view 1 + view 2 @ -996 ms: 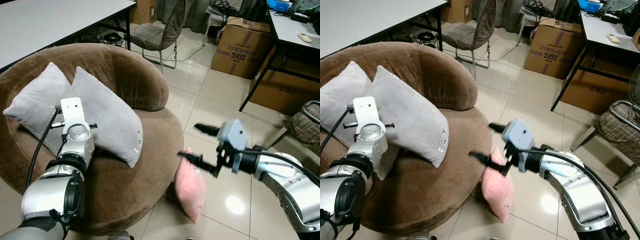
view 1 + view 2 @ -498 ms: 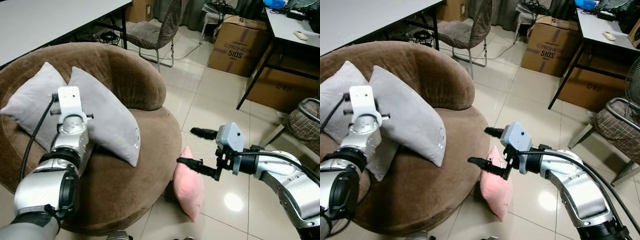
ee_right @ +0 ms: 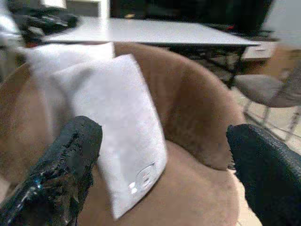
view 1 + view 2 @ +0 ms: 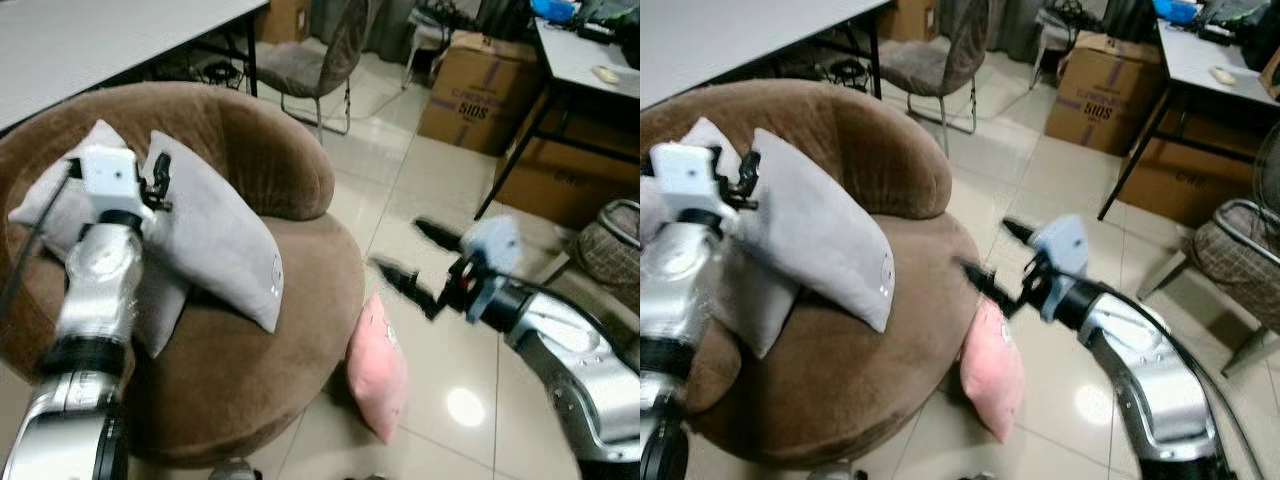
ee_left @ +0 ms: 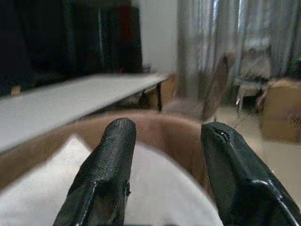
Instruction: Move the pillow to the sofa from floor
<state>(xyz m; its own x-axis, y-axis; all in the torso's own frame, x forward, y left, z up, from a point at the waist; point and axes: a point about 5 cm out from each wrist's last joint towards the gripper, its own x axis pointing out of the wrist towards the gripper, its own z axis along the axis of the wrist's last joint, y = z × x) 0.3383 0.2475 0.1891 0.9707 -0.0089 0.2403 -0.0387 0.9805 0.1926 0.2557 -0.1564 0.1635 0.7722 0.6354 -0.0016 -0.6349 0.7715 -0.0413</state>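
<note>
Pillow [image 4: 378, 366], pink, lies on the floor [image 4: 400, 200], leaning against the front of the brown sofa [image 4: 250, 150], so pickup has not begun. Left to right: the left gripper [image 4: 158, 178], fingers spread, is raised over two grey cushions [image 4: 215, 235] resting on the seat. The right gripper [image 4: 418, 262], fingers spread and empty, hovers high above the floor, well clear of the pillow. Next, it should probably drop and close on the upper edge.
</note>
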